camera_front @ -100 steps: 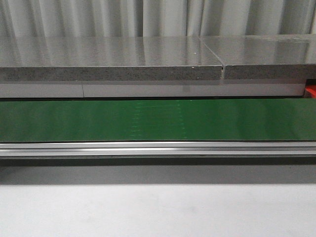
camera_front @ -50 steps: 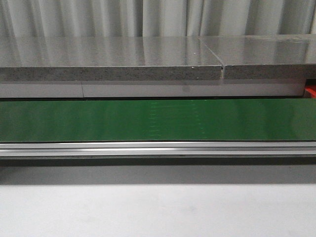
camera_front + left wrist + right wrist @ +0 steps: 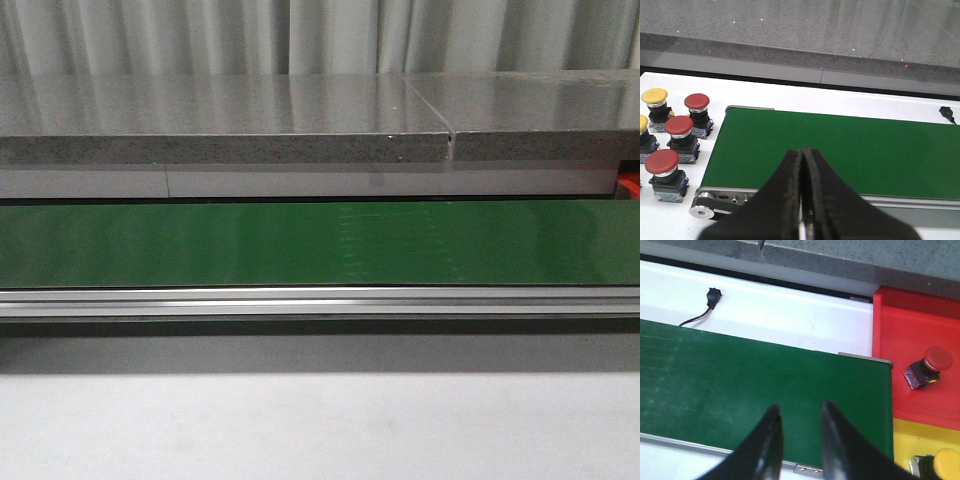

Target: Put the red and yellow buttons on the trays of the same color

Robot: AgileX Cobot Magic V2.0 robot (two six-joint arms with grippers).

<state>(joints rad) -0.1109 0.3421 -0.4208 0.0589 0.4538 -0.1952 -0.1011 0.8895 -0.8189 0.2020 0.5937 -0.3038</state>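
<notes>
Red-capped button (image 3: 929, 366) stands upright on red tray (image 3: 900, 325).

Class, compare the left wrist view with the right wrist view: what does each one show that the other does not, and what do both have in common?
Only the left wrist view shows the waiting buttons beside the belt's end: three red buttons and yellow buttons, plus the shut left gripper.

Only the right wrist view shows the red tray holding one red button, the yellow tray with a yellow button, and the open right gripper.

Both show the green conveyor belt with nothing on it, and the white table.
</notes>
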